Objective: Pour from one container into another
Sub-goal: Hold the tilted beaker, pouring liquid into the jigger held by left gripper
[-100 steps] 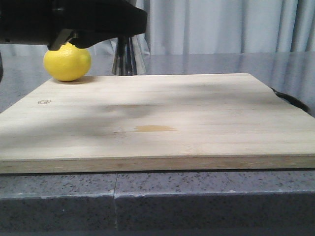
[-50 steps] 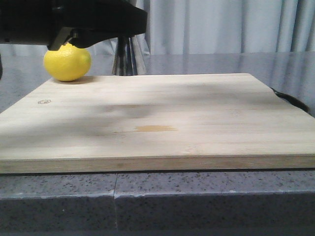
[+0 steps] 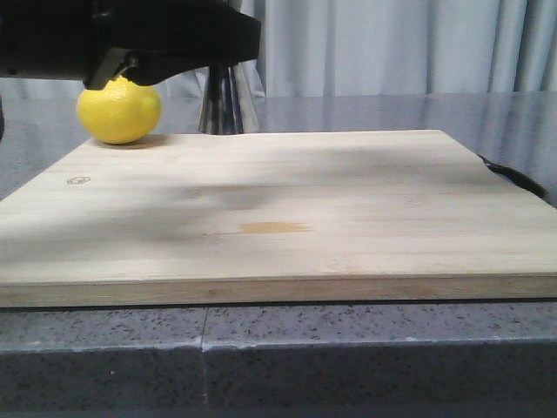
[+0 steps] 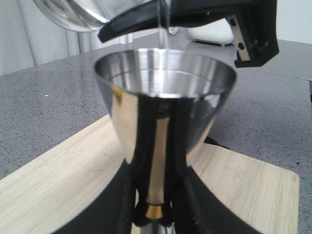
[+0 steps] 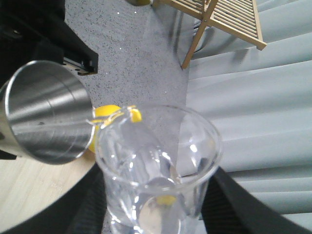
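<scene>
One steel jigger [image 4: 163, 105] stands upright in the left gripper [image 4: 158, 214], its long axis vertical and its wide upper cup opening straight up; the thin gold band at the waist sits between the two black fingers [image 4: 181, 146], which are pinched onto the narrow stem on either side. One clear glass beaker [image 5: 156, 170] is held tipped in the right gripper [image 5: 151, 214], its long axis leaning toward the jigger [image 5: 46, 114] and its pouring lip pointing down at that cup's rim; the dark fingers [image 5: 229, 195] lie against the glass on both sides, clamped on it. In the left wrist view the beaker [image 4: 68, 12] shows above the jigger as a tilted glass edge, and a thin clear stream [image 4: 163, 24] falls from it into the cup. Both vessels are held above the far left part of the one wooden cutting board [image 3: 270, 209], which lies flat on the grey speckled counter [image 3: 348, 357]. In the front view the jigger [image 3: 224, 103] shows only as a shiny sliver behind the board, under a dark arm [image 3: 130, 35]. One yellow lemon [image 3: 119, 109] rests at the board's far left corner, just beside the jigger. Grey curtains [image 3: 392, 43] hang behind, and a slatted wooden rack [image 5: 229, 19] stands further off
</scene>
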